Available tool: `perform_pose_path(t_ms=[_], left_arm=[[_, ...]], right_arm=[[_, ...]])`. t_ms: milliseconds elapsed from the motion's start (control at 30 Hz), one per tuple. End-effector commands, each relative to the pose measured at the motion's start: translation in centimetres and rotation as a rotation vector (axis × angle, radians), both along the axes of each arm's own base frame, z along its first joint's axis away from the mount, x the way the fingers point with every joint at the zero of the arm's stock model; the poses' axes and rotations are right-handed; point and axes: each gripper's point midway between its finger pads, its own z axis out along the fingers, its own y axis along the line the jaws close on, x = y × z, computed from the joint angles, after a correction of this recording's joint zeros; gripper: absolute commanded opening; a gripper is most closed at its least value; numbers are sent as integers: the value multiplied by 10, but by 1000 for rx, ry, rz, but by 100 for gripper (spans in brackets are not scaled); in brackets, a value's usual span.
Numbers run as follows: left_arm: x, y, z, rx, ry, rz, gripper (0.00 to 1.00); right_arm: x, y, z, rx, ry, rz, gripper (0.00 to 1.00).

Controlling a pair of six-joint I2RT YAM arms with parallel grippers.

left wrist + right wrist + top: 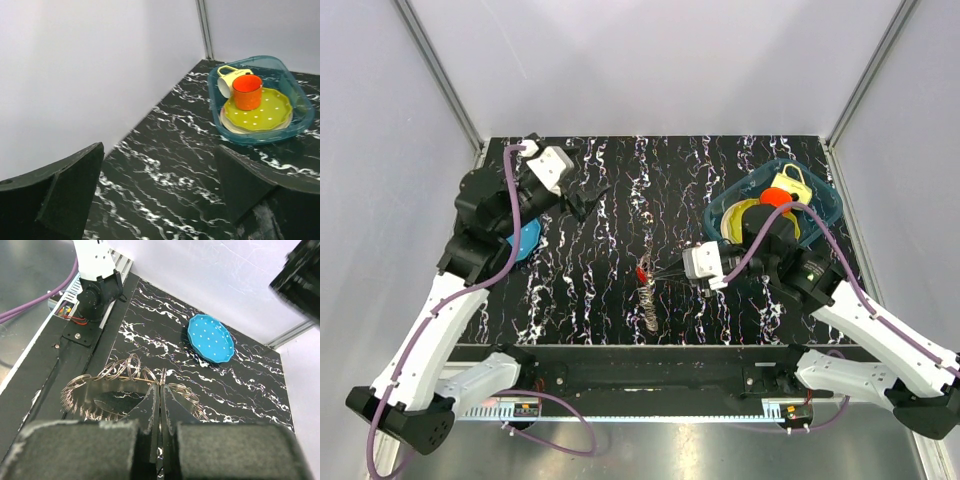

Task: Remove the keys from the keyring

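The keys [648,305] lie as a grey-brown bunch near the table's front middle, with a small red piece [641,272] at their upper end. In the right wrist view the keys [120,371] look like small metal loops strung on the thin keyring [133,379]. My right gripper [160,386] is shut, pinching one edge-on loop of the bunch at its tips. From above, my right gripper [660,268] sits just right of the red piece. My left gripper [588,200] hangs open at the back left, far from the keys, and in its own view the left gripper [159,150] holds nothing.
A blue round disc [525,240] lies at the left, under the left arm; the blue disc [211,337] lies beyond the bunch. A teal tray [823,196] at the back right holds a yellow-green plate, a pale mug and an orange cup [247,91]. White walls enclose three sides.
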Motion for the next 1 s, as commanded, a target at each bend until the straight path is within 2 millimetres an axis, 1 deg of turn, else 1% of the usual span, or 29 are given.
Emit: perform_pose_path(t_ms=[0, 33, 100, 133, 167, 200, 233, 267, 300, 333, 367, 433, 467, 500, 567, 667, 700, 767, 800, 967], left_arm=[[-1, 0, -4, -220, 108, 25, 99], [-1, 2, -2, -241, 90, 29, 99], [-2, 5, -3, -283, 121, 48, 99], [-4, 1, -11, -258, 150, 29, 99], [-14, -7, -13, -205, 143, -44, 97], [-19, -11, -19, -172, 158, -81, 95], [-24, -15, -34, -117, 193, -117, 91], [-36, -23, -40, -92, 210, -194, 88], [-43, -25, -45, -80, 219, -229, 87], [-49, -27, -48, -72, 218, -259, 86], [-63, -29, -54, -64, 218, -318, 84], [-77, -32, -56, -58, 194, -380, 84], [-89, -33, -56, -54, 180, -431, 83], [-93, -34, -61, -47, 182, -455, 83], [-103, -36, -66, -27, 187, -507, 81], [-106, -37, -74, 6, 207, -539, 78], [-105, -38, -77, 14, 217, -546, 77], [-108, -40, -81, 34, 218, -576, 78], [-107, -41, -85, 38, 231, -589, 79], [-116, -47, -88, 38, 253, -692, 80]], right_arm=[[-7, -2, 39, 109, -114, 44, 0], [-9, -2, 39, 107, -116, 56, 0], [-10, -1, 42, 111, -135, 76, 0], [-12, -2, 40, 103, -130, 92, 0], [-6, -5, 41, 102, -136, 89, 0], [-14, -6, 45, 111, -123, 157, 0], [-14, -9, 46, 110, -111, 182, 0], [-13, -13, 48, 120, -109, 207, 0], [-8, -19, 52, 130, -99, 233, 0], [-5, -20, 54, 133, -99, 234, 0], [-1, -20, 55, 135, -105, 235, 0], [7, -21, 59, 140, -120, 228, 0], [11, -21, 60, 142, -129, 227, 0], [16, -21, 63, 146, -131, 238, 0], [19, -23, 65, 155, -151, 255, 0], [21, -24, 67, 174, -161, 313, 0], [18, -25, 68, 182, -155, 346, 0], [16, -26, 69, 191, -152, 376, 0], [11, -28, 72, 202, -157, 408, 0], [-1, -32, 76, 227, -177, 479, 0]])
